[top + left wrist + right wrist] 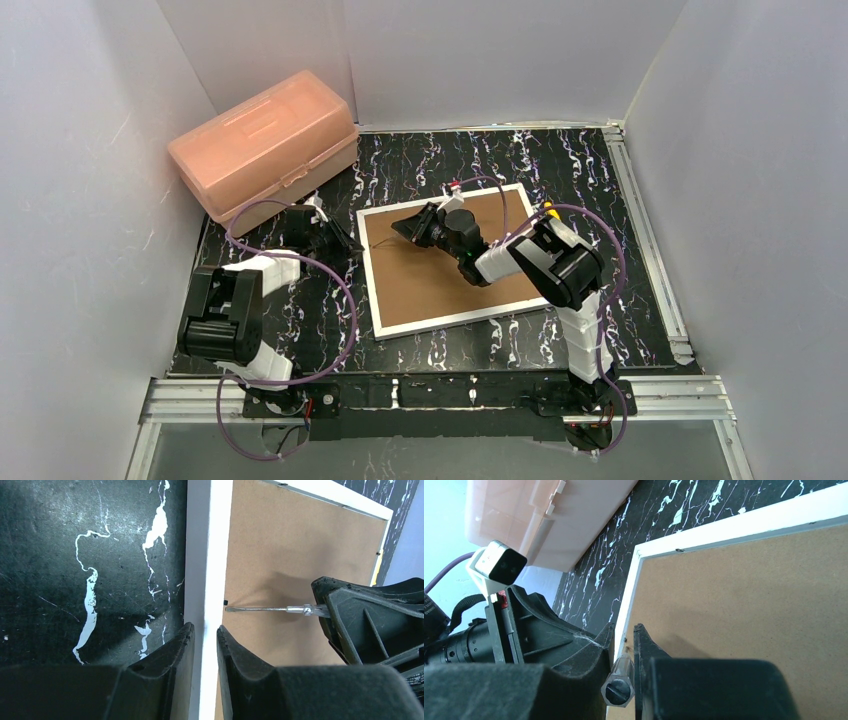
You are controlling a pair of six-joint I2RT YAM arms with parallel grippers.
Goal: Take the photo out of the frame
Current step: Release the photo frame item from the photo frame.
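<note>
Seen flat and back-up in the middle of the black, white-veined desk (560,160): a rectangular frame (425,287), matte brown fibreboard inside a thin smooth white border, the photo out of sight. Clamped in the right end effector (624,628), a clear-handled flat-blade screwdriver (265,609), metal tip at the board's left edge just beside a small black tab (226,601). Just beside that border, the left end effector (205,629), fingers a narrow gap apart and empty; marbled desk on every side of the frame, a translucent pink plastic box (265,140) at the far left, apart.
</note>
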